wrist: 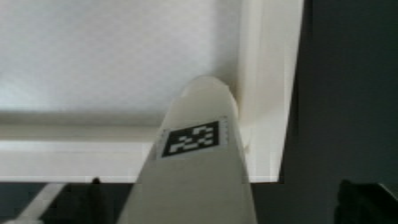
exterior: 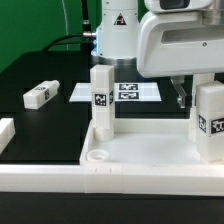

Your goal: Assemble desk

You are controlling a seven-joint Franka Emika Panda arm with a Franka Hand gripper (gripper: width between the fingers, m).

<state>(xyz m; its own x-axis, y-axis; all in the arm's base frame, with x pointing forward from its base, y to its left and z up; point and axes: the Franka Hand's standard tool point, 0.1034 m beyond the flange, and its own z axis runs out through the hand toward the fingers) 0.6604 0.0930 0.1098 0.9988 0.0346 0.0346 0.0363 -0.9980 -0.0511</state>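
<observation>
Risk I see: leg (exterior: 210, 122) under gripper (exterior: 196, 95) sits at desk top (exterior: 150, 160) edge. Slight tilt could jam or topple it. Can't tell if fingers clamp it. Second leg (exterior: 101, 100) upright at desk top's far rim. Spare leg (exterior: 40, 95) lies beyond desk top on black table (exterior: 40, 125). Little room.

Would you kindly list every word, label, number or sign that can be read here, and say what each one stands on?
No words, brands or numbers are readable in either view.
Triangular warning sign on the robot base: its symbol is too small to read.
Square black-and-white tags, patterns not text: on the upright leg, the leg at the exterior view's right, the loose leg, the marker board and the wrist view's leg.
</observation>
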